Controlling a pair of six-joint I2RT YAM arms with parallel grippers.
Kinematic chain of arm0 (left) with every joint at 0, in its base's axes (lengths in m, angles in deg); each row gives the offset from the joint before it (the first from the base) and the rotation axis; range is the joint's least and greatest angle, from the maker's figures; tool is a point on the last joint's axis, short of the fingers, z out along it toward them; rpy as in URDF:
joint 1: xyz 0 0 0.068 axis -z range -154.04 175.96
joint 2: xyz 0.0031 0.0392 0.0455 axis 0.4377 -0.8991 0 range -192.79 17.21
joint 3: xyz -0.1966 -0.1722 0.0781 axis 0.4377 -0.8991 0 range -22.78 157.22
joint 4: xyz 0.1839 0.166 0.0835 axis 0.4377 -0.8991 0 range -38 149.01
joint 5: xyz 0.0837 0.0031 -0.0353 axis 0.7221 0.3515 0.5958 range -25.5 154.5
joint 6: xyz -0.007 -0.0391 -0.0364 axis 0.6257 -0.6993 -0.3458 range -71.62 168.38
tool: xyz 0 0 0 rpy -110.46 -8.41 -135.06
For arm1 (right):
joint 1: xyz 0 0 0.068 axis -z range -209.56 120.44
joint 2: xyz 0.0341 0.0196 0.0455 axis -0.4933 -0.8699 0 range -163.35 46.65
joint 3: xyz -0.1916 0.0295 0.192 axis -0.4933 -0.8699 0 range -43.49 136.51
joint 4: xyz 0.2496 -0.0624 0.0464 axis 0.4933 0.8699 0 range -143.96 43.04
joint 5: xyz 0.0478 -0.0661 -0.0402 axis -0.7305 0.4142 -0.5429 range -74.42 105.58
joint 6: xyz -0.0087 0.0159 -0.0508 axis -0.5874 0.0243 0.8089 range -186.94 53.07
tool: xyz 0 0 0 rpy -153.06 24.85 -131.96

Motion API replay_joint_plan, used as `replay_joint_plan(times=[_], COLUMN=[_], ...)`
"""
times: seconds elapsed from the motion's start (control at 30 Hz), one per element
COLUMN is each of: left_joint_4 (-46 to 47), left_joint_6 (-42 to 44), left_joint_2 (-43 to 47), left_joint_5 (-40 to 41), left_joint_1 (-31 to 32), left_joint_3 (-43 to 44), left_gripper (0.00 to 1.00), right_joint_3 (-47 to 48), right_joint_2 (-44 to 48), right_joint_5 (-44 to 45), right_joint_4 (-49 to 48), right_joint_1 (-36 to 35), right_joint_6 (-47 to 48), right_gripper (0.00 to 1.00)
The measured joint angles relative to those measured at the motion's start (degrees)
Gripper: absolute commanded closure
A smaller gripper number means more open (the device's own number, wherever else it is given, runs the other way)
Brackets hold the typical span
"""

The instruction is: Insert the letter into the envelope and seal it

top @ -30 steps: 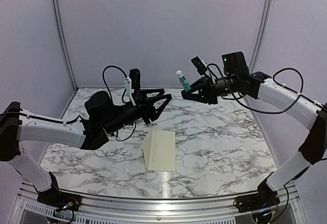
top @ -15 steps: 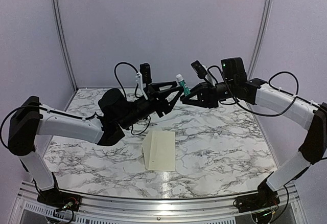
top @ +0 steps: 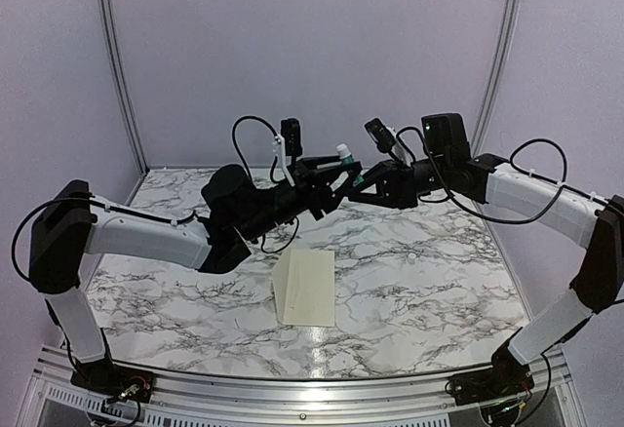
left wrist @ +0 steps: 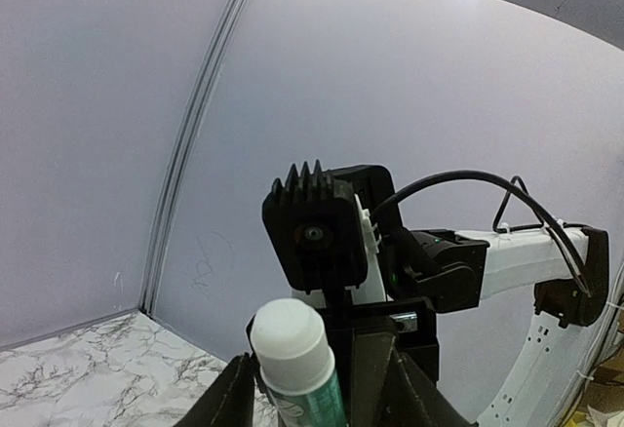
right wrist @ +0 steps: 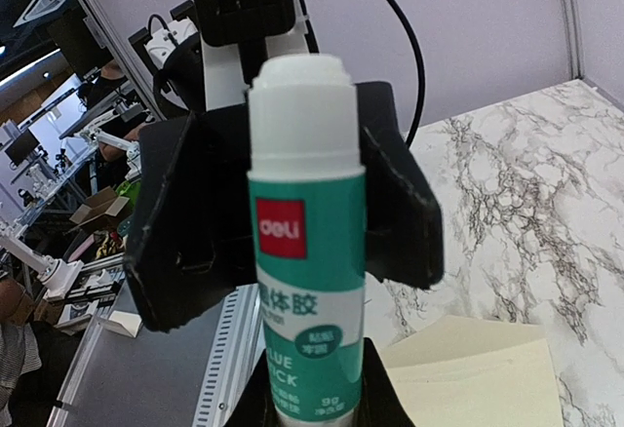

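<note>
The cream envelope point(top: 307, 286) lies flat on the marble table, its flap edge to the left; it also shows in the right wrist view point(right wrist: 468, 373). The letter is not in view. My right gripper point(top: 369, 187) is shut on the lower end of a white-and-green glue tube point(top: 343, 150) and holds it upright in the air above the table's far half point(right wrist: 310, 281). My left gripper point(top: 346, 169) is open, its two fingers point(right wrist: 185, 222) on either side of the tube's green body, not closed on it.
The marble table point(top: 439, 281) is bounded by pale walls at the back and sides and a metal rail point(top: 312, 398) at the near edge. Both arms meet high over the table's far middle, with cables looping above them.
My left arm has reached right and up, bringing its open jaws around the glue tube's green body. My right gripper has shifted slightly with the tube. The envelope has not moved.
</note>
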Motion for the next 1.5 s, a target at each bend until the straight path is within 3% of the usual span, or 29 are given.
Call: replay_joint_plan(times=[0.17,0.47,0.63,0.73,0.9,1.03,1.17,1.5], left_joint_4=[-0.5,-1.4,-2.0,-2.1,-2.5,-5.5,-15.9,-44.7], left_joint_6=[-0.4,-1.3,-1.7,-2.0,-2.3,-2.3,-2.1,-0.2], left_joint_2=[-0.3,-1.2,-1.7,-1.7,-1.6,1.4,8.3,25.1], left_joint_5=[-0.8,-1.4,-2.3,-2.5,-2.8,-2.7,-2.4,1.6], left_joint_1=[0.0,0.0,0.0,-0.1,-0.4,-1.4,-4.3,-13.2], left_joint_3=[1.1,1.9,1.9,2.0,1.7,-2.2,-5.8,-13.6], left_gripper=[0.66,0.73,0.85,0.91,0.97,0.97,0.98,1.0], right_joint_3=[0.0,0.0,0.0,-0.1,-0.1,0.0,0.0,0.3], right_joint_2=[0.0,0.0,0.0,0.0,0.0,0.0,-0.2,-12.0], right_joint_5=[-0.1,-0.5,-0.4,-0.4,0.2,2.5,6.0,14.6], right_joint_4=[0.0,0.0,0.0,0.0,1.0,5.6,9.7,14.7], right_joint_1=[0.0,0.0,0.0,0.0,0.0,0.0,0.0,-1.1], right_joint_6=[0.0,0.0,0.2,0.7,2.7,8.3,13.3,20.0], right_gripper=[0.89,0.89,0.87,0.83,0.62,0.6,0.65,0.93])
